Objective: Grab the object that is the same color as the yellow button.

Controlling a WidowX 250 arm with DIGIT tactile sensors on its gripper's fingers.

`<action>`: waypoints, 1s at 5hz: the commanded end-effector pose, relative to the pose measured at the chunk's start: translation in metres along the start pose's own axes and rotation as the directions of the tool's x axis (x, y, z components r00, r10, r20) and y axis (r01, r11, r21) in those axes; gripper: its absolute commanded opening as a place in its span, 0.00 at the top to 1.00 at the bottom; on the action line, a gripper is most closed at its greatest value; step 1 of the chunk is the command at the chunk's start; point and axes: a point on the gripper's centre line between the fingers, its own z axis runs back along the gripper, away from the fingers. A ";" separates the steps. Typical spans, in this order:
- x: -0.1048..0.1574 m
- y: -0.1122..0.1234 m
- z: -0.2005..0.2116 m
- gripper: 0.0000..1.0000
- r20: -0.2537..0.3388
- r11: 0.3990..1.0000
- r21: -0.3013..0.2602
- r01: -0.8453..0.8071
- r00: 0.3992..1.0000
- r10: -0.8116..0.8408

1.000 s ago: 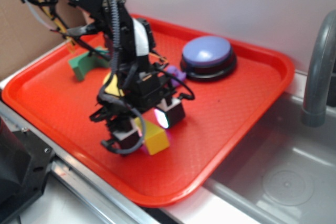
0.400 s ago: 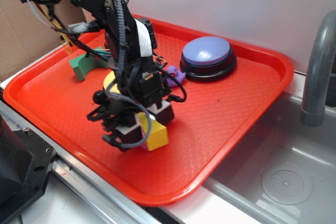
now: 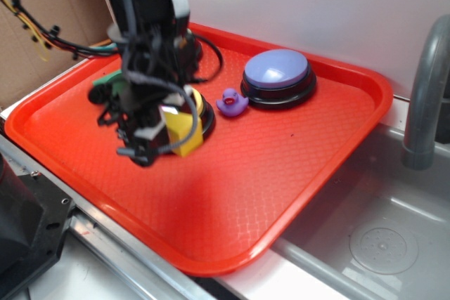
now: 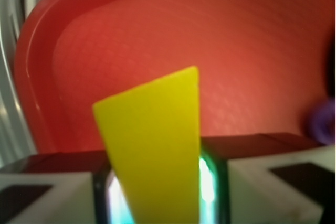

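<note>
Above red tray (image 3: 337, 145), tool (image 3: 165, 131) clamping yellow wedge (image 3: 181, 130)

A red tray (image 3: 302, 166) with a raised rim and a fine diamond-textured floor carries everything; it rests on a metal counter (image 3: 330, 272) beside a sink basin.

Taking the claw (image 3: 165, 135) as the reference: directly behind it, partly hidden by it, sits the yellow button (image 3: 200, 107) on its black base. Just to the right of the claw stands a small purple duck (image 3: 231, 102), and beyond the duck, further right and back, the purple-topped button (image 3: 278, 77), with the duck just beside its base. Left of the claw and behind it, a green block (image 3: 104, 88) shows only partly past the arm. The wrist view shows bare red tray floor (image 4: 173, 35) under the claw.
</note>
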 end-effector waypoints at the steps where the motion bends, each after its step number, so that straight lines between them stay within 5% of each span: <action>1: -0.020 0.006 0.066 1.00 -0.030 0.906 0.018 -0.424 0.905 0.424; 4: -0.068 0.007 0.107 1.00 -0.039 0.596 0.021 -0.803 0.595 0.803; 5: -0.087 0.005 0.113 1.00 0.022 0.531 0.007 -0.847 0.531 0.847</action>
